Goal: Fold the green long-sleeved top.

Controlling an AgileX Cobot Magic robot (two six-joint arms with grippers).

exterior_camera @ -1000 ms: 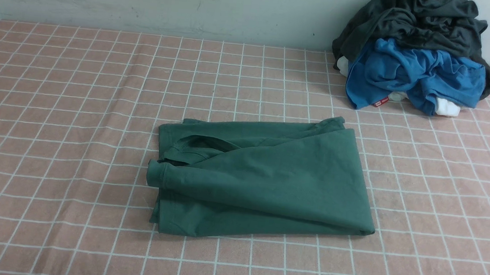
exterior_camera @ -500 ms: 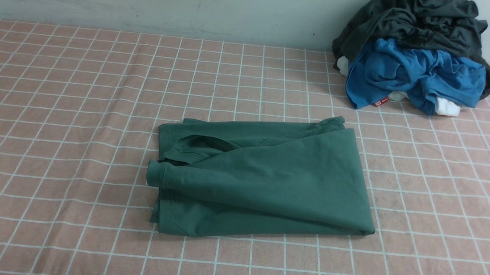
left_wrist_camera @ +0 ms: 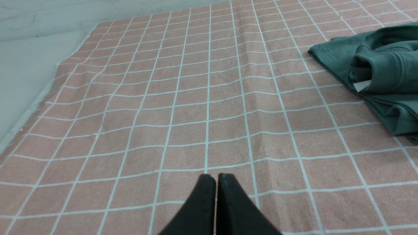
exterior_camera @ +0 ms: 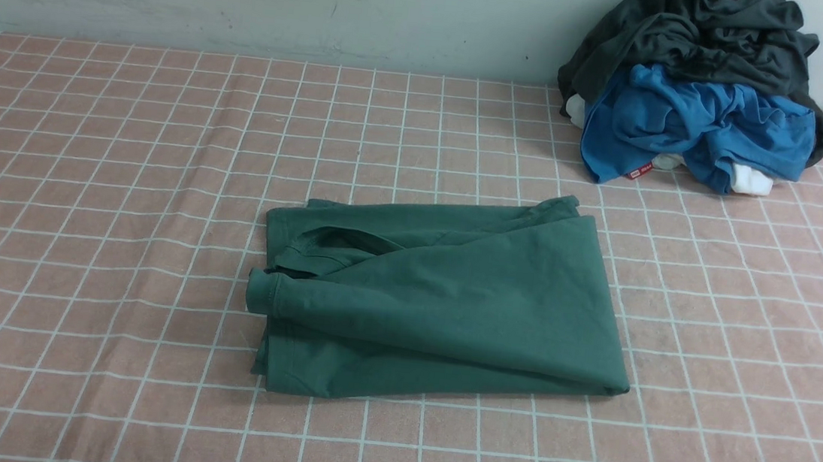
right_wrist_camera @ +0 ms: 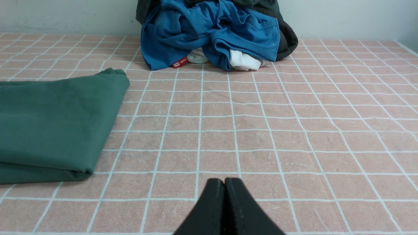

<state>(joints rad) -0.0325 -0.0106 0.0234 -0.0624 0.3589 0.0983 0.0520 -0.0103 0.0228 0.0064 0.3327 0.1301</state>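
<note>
The green long-sleeved top [exterior_camera: 442, 302] lies folded into a compact rectangle near the middle of the tabletop [exterior_camera: 86, 154], on the pink checked cloth. A cuffed sleeve end [exterior_camera: 262, 292] sits rolled at its left edge, the neckline opening shows just behind that, and the right side is a smooth closed fold. Neither arm appears in the front view. The left tool [left_wrist_camera: 215, 178] has its 2 fingers pressed together and grips nothing; it hangs over bare cloth, well apart from the top's left edge. The right tool [right_wrist_camera: 224, 180] is likewise closed tight and empty, over bare cloth to the right of the top. A heap of a blue garment [exterior_camera: 693, 130] and a dark grey-black garment [exterior_camera: 702, 33] rests against the back wall at the far right, clear of the work. The folding looks finished or nearly so. Any further move would be tidying: tucking the protruding cuff and squaring the slanted lower layer.
</note>
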